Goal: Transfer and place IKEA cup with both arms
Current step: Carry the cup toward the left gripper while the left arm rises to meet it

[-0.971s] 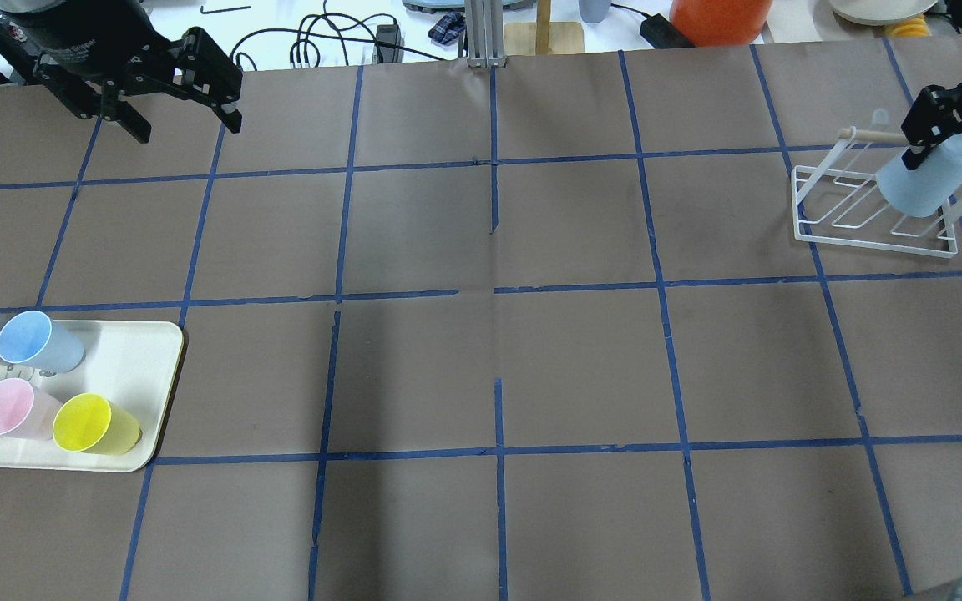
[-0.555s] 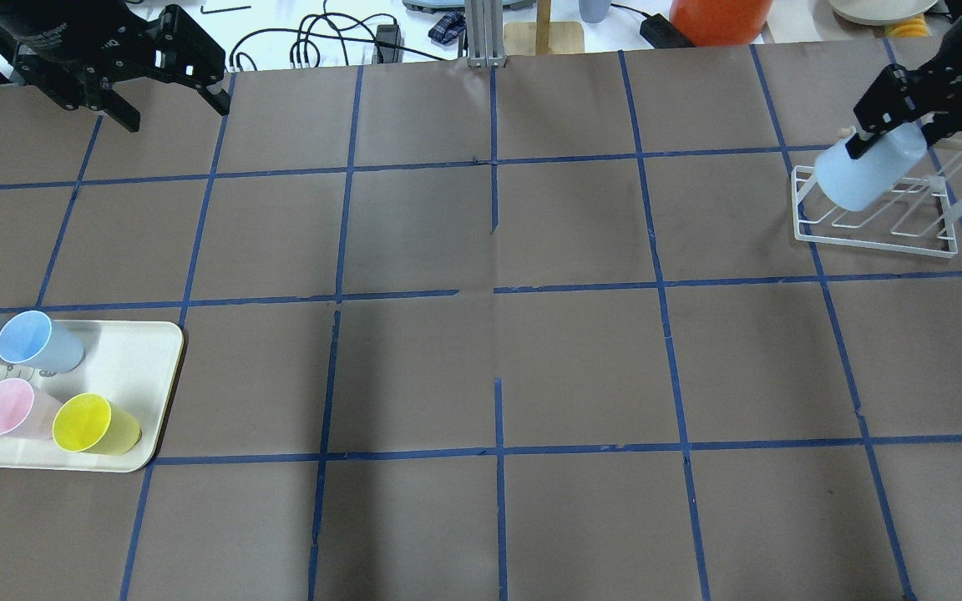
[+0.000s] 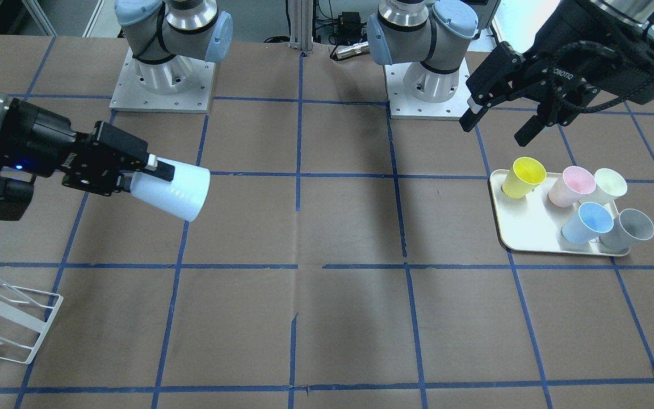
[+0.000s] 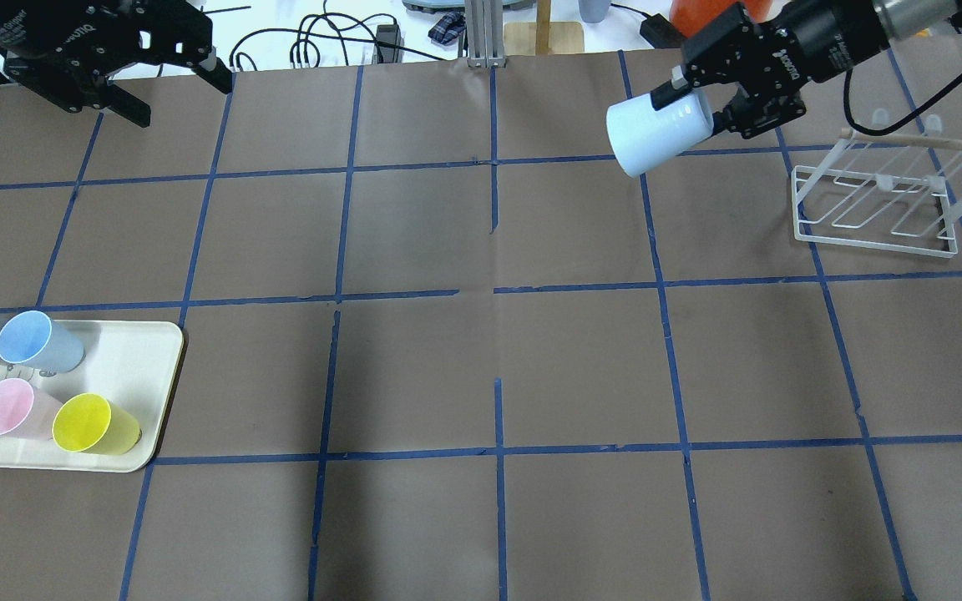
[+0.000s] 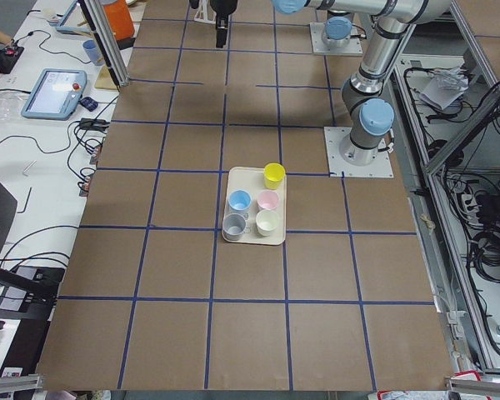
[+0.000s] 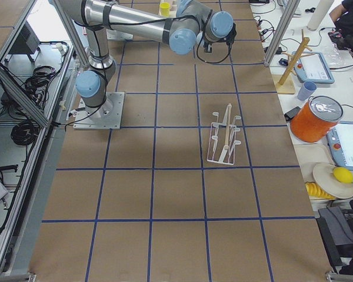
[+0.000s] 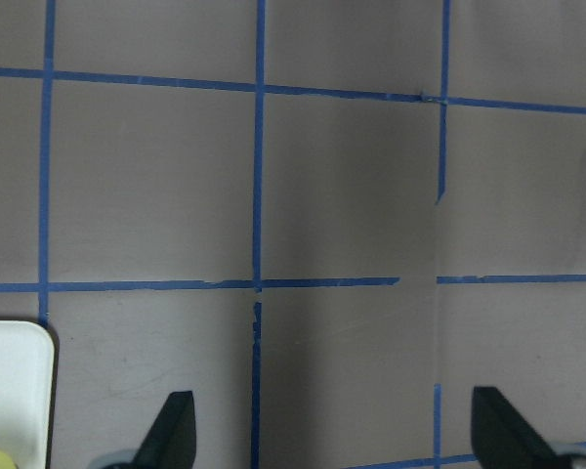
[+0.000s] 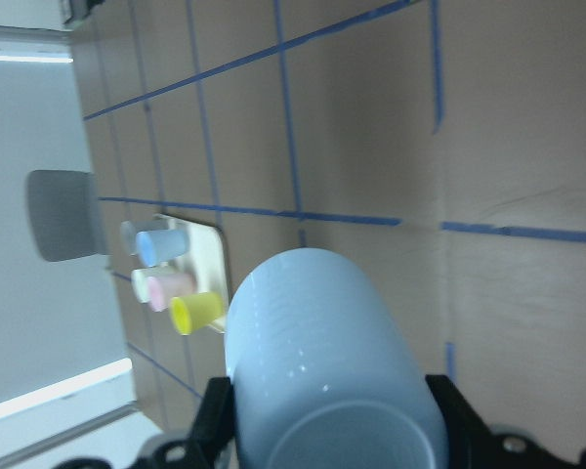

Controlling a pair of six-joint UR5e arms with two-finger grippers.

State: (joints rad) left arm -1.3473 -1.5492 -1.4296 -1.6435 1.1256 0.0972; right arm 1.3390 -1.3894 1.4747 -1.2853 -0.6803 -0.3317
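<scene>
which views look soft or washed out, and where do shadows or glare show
Right wrist view: the pale blue plastic tumbler sits close to the lens, slightly soft, with small glare specks; the left side is washed out. Left wrist view: soft overall, with a broad dim shadow down the middle of the brown paper-covered table. Overhead view: sharp, with faint soft shadows mid-table.

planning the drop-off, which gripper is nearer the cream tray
Left. The left gripper hangs just beyond the cream tray; the right gripper holds the IKEA cup far across the table.
</scene>
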